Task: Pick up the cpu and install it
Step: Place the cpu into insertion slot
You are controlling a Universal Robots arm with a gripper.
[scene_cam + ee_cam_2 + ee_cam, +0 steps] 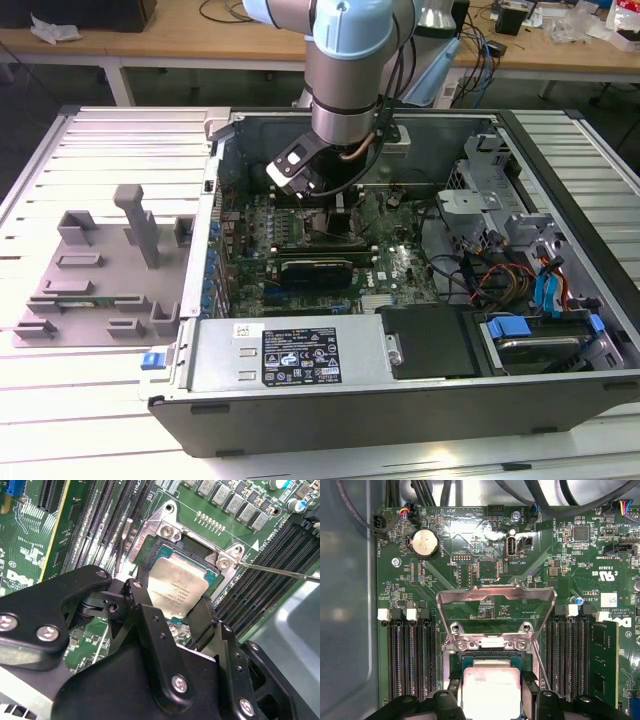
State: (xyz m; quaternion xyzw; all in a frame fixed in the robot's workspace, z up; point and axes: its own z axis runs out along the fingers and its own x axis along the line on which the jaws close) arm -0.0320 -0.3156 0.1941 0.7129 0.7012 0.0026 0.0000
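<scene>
The cpu (177,587), a flat square chip with a shiny silver top, lies level over the open socket (169,531) on the green motherboard inside the computer case (400,400). My gripper (172,605) reaches down over it, with one black finger (136,594) against one edge and the other against the opposite edge. In the first wrist view the cpu (491,690) sits between the gripper (492,702) fingers, just below the raised metal load plate (495,600). In the exterior view the gripper (318,208) is low over the middle of the board.
Memory slots (410,655) flank the socket on both sides, with one stick (605,665) fitted. A thin socket lever (280,572) juts out nearby. A grey moulded holder (100,270) lies on the exterior view's left. Power supply (290,355), drive bays (540,330) and cables crowd the case.
</scene>
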